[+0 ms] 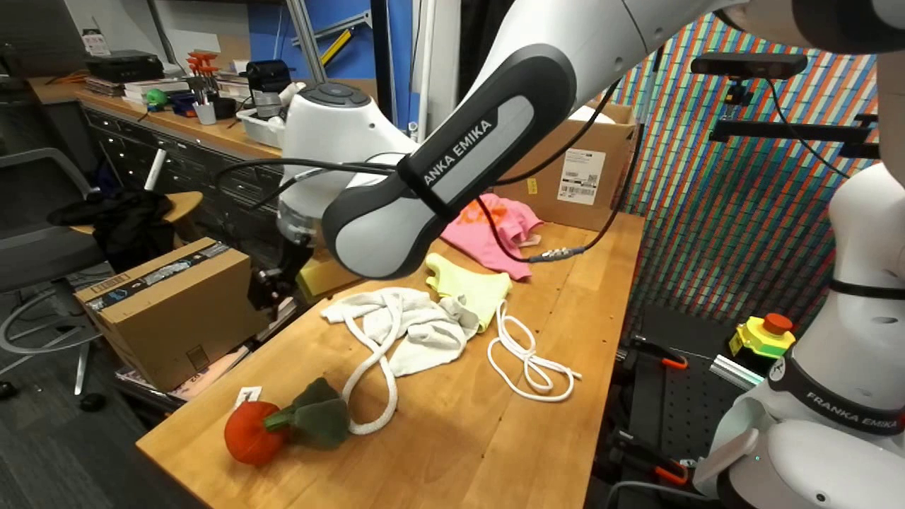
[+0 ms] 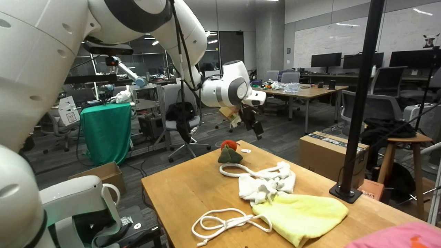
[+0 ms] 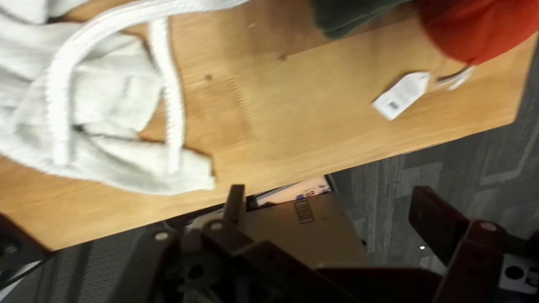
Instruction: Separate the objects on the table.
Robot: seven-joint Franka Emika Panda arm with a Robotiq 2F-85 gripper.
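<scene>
The arm (image 1: 488, 141) is stretched over the desk (image 1: 459, 452) and sloped down to a bent wrist (image 2: 234, 93), below which the jaws are pointed downward at a slant, held off the desk by its edge. They are spread wide; in the wrist view, a cardboard box (image 3: 294, 240) and the floor (image 3: 379, 185) are framed between them. Near the jaws, the white rag (image 1: 431, 346) is crumpled, with the thick white rope (image 3: 59, 105) laid partly over it, and the orange-and-green plush (image 1: 318, 417) is set apart from the rag, just beside the rope's loop. Farther from the jaws, the pale yellow cloth (image 2: 303, 215) is touched by the rag, and the thin white cord (image 2: 225, 224) is looped beside that cloth. Farthest off, the pink cloth (image 1: 474, 244) is bunched.
</scene>
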